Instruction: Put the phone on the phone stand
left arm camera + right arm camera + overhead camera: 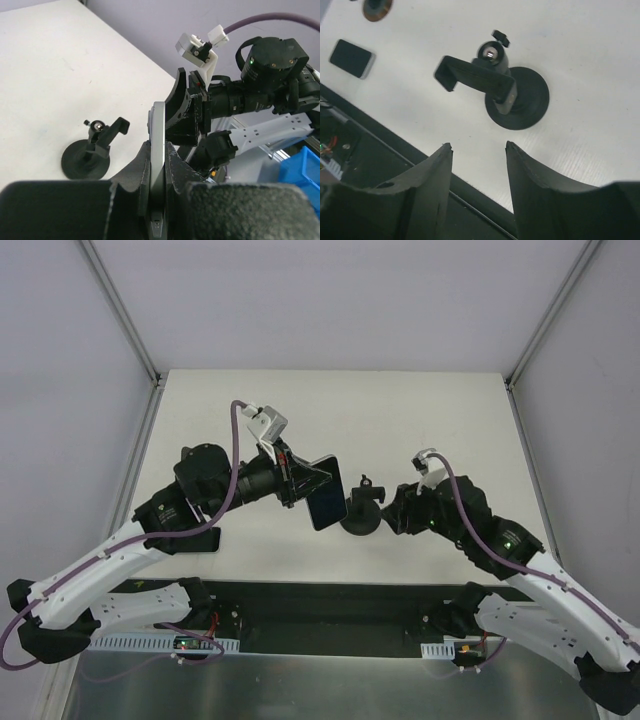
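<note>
My left gripper (312, 486) is shut on the phone (326, 493) and holds it flat above the table, just left of the black phone stand (361, 514). In the left wrist view the phone's silver edge (158, 131) shows between my left gripper's fingers (136, 167), and the stand (92, 151) sits on the table to the lower left. My right gripper (393, 508) is open and empty, close to the right of the stand. In the right wrist view the stand (512, 95) lies beyond my right gripper (478, 146).
The white table (330, 410) ends at a black strip (320, 605) along its near edge. In the right wrist view a small dark rectangular object (352, 58) and a brown round thing (376, 7) lie on the table at the upper left.
</note>
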Action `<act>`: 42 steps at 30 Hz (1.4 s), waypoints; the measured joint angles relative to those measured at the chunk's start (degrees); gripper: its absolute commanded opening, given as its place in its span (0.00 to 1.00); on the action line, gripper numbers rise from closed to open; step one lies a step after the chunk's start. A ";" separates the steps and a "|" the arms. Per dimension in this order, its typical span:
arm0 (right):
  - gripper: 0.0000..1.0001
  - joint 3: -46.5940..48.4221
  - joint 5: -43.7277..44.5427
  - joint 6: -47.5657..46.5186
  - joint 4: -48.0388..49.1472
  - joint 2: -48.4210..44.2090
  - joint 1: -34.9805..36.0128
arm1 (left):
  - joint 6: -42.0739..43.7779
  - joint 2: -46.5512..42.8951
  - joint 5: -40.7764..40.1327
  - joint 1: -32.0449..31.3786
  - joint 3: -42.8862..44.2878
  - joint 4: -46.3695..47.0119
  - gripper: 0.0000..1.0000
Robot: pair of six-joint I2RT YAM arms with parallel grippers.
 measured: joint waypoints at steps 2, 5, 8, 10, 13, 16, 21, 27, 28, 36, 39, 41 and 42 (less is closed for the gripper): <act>0.47 -1.90 2.10 0.31 0.79 1.29 0.00 | 0.00 0.02 -1.46 0.00 -0.96 -0.04 0.00; 0.45 -3.58 4.17 0.22 2.36 3.76 0.00 | -0.04 0.02 -2.49 0.00 -1.86 -0.57 0.00; 0.43 -3.74 6.82 -0.20 3.91 6.88 0.00 | -0.26 0.02 -2.80 0.00 -2.71 -1.14 0.00; 0.42 -3.93 8.57 -0.37 4.98 8.04 0.00 | -0.35 0.02 -2.78 0.00 -3.13 -1.38 0.00; 0.42 -5.51 9.88 -0.74 7.72 7.43 0.00 | -0.42 0.02 -2.78 0.00 -3.91 -1.40 0.00; 0.42 -6.54 10.73 -1.05 9.46 6.43 0.00 | -0.39 0.02 -2.75 0.00 -4.44 -1.68 0.00; 0.42 -6.54 10.78 -1.64 11.76 6.10 0.00 | -0.39 0.28 -2.62 0.00 -4.63 -2.10 0.00; 0.32 -6.56 10.80 -2.23 13.35 6.21 0.00 | -0.48 2.29 -1.84 0.00 -4.63 -2.10 0.00; 0.32 -6.56 10.82 -2.29 13.44 6.25 0.00 | -0.50 2.75 -1.53 0.00 -4.63 -2.12 0.00; 0.25 -6.60 10.82 -2.64 14.95 7.23 0.00 | -0.55 5.03 0.46 0.00 -4.63 -1.01 0.00; 0.18 -6.60 10.82 -2.91 15.37 7.87 0.00 | -0.55 6.45 1.01 0.00 -4.61 0.28 0.00; 0.09 -6.62 10.86 -3.21 15.72 8.02 0.00 | -0.52 7.54 1.53 0.00 -4.55 0.98 0.00; 0.06 -6.60 10.97 -3.43 15.74 8.02 -0.07 | -0.52 8.04 1.68 0.00 -4.55 1.60 0.00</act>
